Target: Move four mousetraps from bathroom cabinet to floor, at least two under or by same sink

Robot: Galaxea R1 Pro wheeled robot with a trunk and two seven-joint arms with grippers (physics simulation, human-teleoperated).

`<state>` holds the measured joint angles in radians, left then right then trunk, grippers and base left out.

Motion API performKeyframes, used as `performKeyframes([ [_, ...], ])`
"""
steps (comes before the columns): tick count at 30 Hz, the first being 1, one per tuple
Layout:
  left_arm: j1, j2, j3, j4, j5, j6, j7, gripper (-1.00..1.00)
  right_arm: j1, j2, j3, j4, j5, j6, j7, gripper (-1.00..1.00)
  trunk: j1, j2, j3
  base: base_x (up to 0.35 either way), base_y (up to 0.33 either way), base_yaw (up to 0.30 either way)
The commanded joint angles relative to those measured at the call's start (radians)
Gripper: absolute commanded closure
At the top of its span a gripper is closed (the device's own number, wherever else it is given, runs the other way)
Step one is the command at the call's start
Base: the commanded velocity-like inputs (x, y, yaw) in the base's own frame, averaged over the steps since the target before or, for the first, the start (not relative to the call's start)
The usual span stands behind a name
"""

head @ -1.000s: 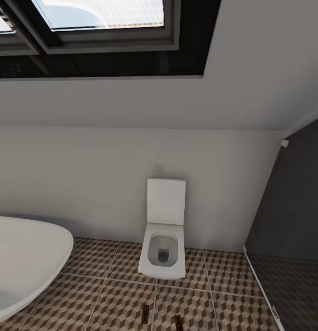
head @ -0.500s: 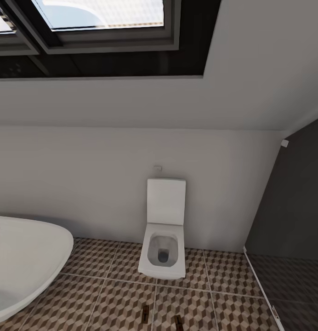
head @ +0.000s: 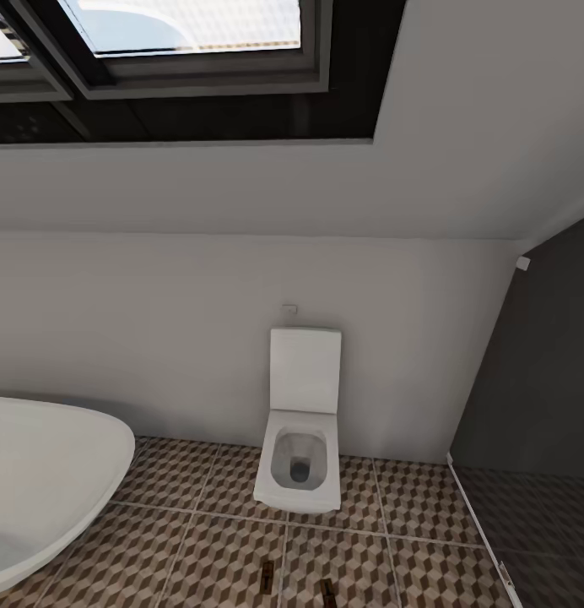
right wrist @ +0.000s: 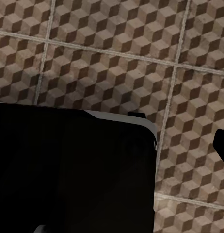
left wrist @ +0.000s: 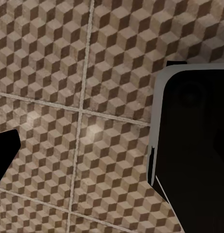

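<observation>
The square white toilet (head: 300,422) stands against the pale wall. In front of it, two mousetraps (head: 267,576) (head: 327,590) lie on the bathroom floor (head: 199,540), near each other. The white tub (head: 39,481) is well apart from the toilet. For both pincers, I cannot tell how far they are open.
</observation>
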<state>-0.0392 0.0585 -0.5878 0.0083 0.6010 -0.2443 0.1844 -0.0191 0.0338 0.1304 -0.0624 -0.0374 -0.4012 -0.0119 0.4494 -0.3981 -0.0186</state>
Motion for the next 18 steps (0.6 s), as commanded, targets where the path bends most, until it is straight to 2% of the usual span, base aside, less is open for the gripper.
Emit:
performKeyframes([
  [1,-0.001,0.000,-0.009,0.001,0.005,-0.003,0.003,-1.00,-0.001,0.000,0.006,0.001,-0.004,-0.003,-0.001,-1.00,0.001,-0.002,-0.002,0.000,0.000,0.000],
  [18,-0.001,0.000,-0.008,0.001,0.005,-0.003,0.003,-1.00,-0.001,0.000,0.006,0.001,-0.004,-0.003,-0.001,-1.00,0.001,-0.002,-0.002,0.000,0.000,0.000],
])
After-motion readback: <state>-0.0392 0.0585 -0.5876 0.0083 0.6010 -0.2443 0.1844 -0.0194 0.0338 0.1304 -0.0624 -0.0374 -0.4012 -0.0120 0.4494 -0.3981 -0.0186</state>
